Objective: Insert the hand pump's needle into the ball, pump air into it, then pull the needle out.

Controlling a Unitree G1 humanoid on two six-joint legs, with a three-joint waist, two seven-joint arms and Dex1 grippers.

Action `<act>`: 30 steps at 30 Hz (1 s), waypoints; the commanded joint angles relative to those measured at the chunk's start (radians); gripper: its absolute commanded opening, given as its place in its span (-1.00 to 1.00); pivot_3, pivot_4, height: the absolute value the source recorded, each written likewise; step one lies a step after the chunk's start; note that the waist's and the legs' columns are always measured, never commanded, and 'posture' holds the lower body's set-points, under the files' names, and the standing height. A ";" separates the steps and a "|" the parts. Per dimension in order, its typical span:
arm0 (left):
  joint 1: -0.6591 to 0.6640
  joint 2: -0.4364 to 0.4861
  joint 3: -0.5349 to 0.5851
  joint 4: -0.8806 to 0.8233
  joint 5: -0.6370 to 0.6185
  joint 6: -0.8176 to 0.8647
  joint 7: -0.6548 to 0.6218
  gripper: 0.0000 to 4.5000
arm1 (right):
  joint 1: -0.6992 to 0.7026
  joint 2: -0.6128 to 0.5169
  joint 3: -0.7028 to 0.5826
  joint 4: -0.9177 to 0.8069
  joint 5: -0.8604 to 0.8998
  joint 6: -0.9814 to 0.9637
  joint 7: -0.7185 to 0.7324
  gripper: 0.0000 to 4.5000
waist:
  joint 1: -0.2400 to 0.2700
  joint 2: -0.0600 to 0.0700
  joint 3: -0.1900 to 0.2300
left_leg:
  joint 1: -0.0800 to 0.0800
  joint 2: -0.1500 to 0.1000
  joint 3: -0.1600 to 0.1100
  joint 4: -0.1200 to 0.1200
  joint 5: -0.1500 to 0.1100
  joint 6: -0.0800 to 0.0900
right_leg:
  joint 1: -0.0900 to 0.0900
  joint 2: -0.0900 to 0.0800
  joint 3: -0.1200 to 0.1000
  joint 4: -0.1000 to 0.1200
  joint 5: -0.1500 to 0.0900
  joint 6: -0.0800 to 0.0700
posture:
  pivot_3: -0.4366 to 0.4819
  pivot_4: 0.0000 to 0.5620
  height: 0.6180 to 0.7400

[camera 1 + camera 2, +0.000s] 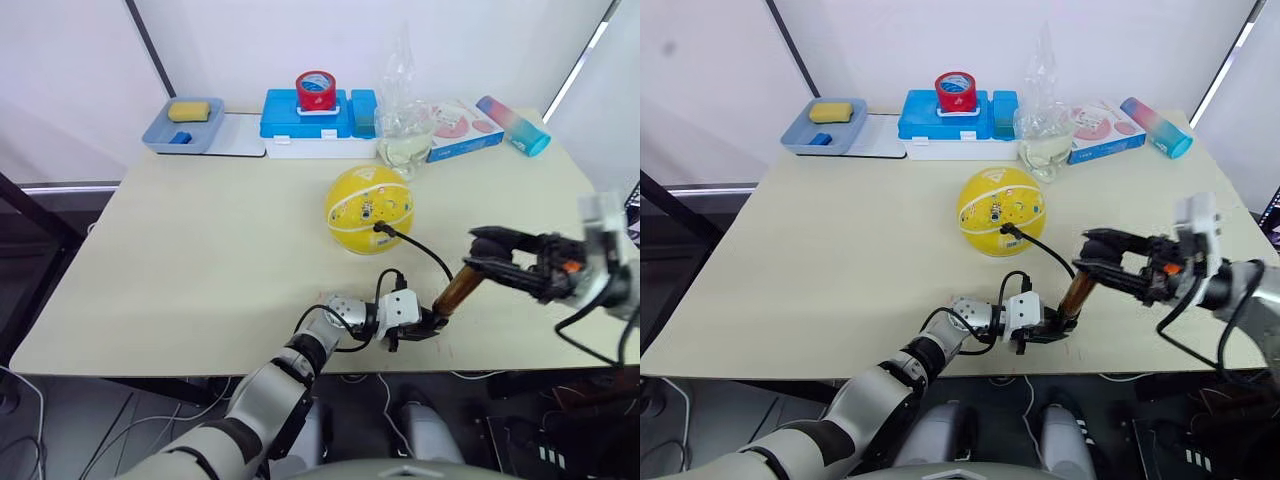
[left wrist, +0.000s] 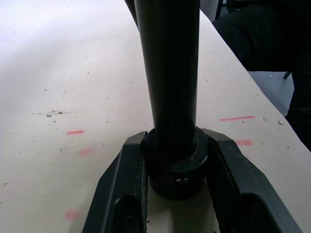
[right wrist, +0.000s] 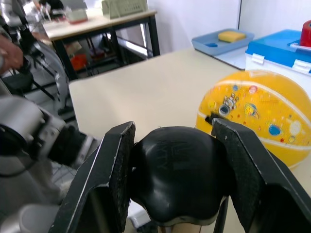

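Hand pump base is clamped by left gripper on the counter; its handle is gripped by right gripper. Ball sits at 11 o'clock from the pump, with the needle seated in it.

Ball: glossy yellow, smooth, looks like soft plastic or rubber, printed marks. Pump: barrel shiny metallic bronze; handle smooth, slightly glossy black plastic; hose matt black, rubbery. Right end effector: finger pads black, grainy, matt. Left end effector: smooth black plastic fingers. Bench: matt pale beige, smooth, faint scuffs and specks. Tape roll: glossy red.
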 commanded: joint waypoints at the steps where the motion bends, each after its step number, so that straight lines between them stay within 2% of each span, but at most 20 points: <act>1: 0.024 0.014 -0.019 0.042 0.039 0.029 0.002 -0.49 | 0.042 0.031 0.106 0.085 -0.181 -0.081 -0.001 -0.09 | 0.000 0.000 0.000 | 0.000 0.000 0.000 0.000 0.000 0.000 | 0.000 0.000 0.000 0.000 0.000 0.000 | -0.05 -0.47 0.99; 4: 0.022 0.015 -0.019 0.043 0.038 0.031 -0.002 -0.49 | 0.038 0.048 0.102 0.104 -0.196 -0.118 0.014 -0.09 | 0.000 0.001 -0.001 | 0.001 0.000 0.000 0.000 0.000 0.000 | 0.001 0.000 0.000 0.000 0.000 0.000 | -0.05 -0.47 0.99; 7: 0.022 0.016 -0.019 0.043 0.040 0.031 -0.004 -0.49 | 0.001 0.043 0.026 0.080 -0.108 -0.097 0.029 -0.09 | 0.000 0.000 -0.001 | 0.003 0.000 0.000 0.000 0.000 0.000 | 0.003 0.000 0.000 0.000 0.000 0.001 | -0.05 -0.47 0.99; 12: 0.025 0.013 -0.020 0.043 0.041 0.031 -0.004 -0.49 | -0.059 -0.004 -0.110 0.035 0.061 -0.001 0.034 -0.09 | 0.002 0.002 0.001 | 0.001 0.000 0.000 0.000 0.000 0.000 | 0.001 -0.001 0.000 0.000 0.000 0.000 | -0.05 -0.47 0.99; 16: 0.026 0.012 -0.021 0.043 0.041 0.030 -0.005 -0.49 | -0.122 -0.086 -0.242 0.022 0.222 0.107 0.019 -0.09 | 0.002 0.002 0.001 | -0.001 -0.001 0.000 0.000 0.000 0.000 | 0.000 -0.002 0.000 0.000 0.000 0.000 | -0.05 -0.47 0.99; 23: 0.027 0.013 -0.020 0.041 0.040 0.030 -0.010 -0.49 | -0.214 -0.169 -0.354 0.044 0.394 0.231 -0.028 -0.09 | 0.001 0.002 0.002 | -0.002 -0.001 0.000 0.000 0.000 0.000 | 0.000 -0.006 0.000 -0.001 0.000 0.000 | -0.05 -0.47 0.99; 26: 0.027 0.014 -0.020 0.041 0.040 0.029 -0.011 -0.49 | -0.221 -0.167 -0.337 0.040 0.391 0.251 -0.037 -0.09 | 0.002 0.001 0.003 | -0.003 -0.001 -0.001 0.000 0.000 0.000 | -0.001 -0.006 -0.001 -0.001 0.000 0.000 | -0.05 -0.47 0.99; 30: 0.027 0.013 -0.020 0.039 0.040 0.028 -0.012 -0.49 | -0.129 -0.131 -0.201 0.021 0.201 0.187 0.003 -0.09 | 0.002 0.001 0.001 | -0.006 -0.001 -0.001 0.000 0.000 0.000 | -0.003 -0.006 -0.001 -0.001 0.000 0.000 | -0.05 -0.47 0.99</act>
